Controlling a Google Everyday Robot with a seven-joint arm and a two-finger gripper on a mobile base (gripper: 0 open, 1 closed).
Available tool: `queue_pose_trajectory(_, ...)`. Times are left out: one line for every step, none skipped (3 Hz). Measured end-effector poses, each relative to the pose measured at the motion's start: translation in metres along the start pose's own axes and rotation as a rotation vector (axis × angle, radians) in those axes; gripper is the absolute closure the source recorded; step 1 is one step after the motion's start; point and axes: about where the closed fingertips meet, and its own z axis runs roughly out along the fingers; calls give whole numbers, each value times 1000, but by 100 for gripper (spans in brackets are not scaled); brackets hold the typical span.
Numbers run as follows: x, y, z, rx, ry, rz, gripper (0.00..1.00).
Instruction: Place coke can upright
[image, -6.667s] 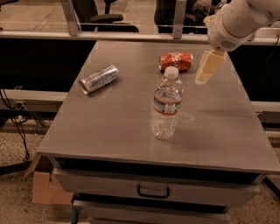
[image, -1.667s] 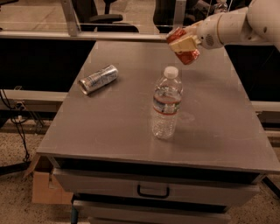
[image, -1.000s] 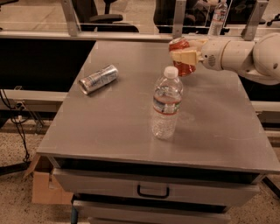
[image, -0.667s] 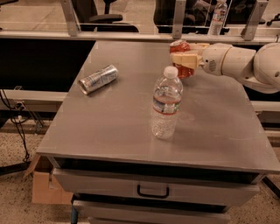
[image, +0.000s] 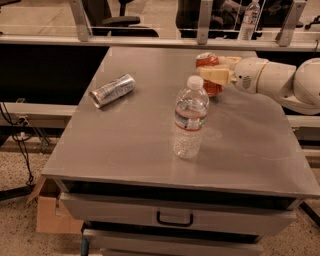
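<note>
Letting go of the coke can (image: 212, 89) at its middle, the hand (image: 214, 74) enters level from the right, fingers opening at the can's sides. The can's long axis is vertical, top up, over the far right part of the bench (image: 125, 145), just behind the water bottle (image: 190, 120). Whether its base touches the bench cannot be told. The release is under way.

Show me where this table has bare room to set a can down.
Bare: the front strip of the table, the right side in front of the gripper, and the far corner behind the silver can. Crowded: far right, where the gripper is letting go of the coke can close behind the water bottle.
</note>
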Motion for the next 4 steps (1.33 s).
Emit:
queue_pose_trajectory(8, 3, -8, 0, 20, 26, 38)
queue_pose_trajectory(14, 4, -19, 5, 54, 36, 14)
queue_pose_trajectory(15, 2, -31, 18, 90, 28, 0)
queue_pose_trajectory(12, 1, -37, 13, 134, 1, 0)
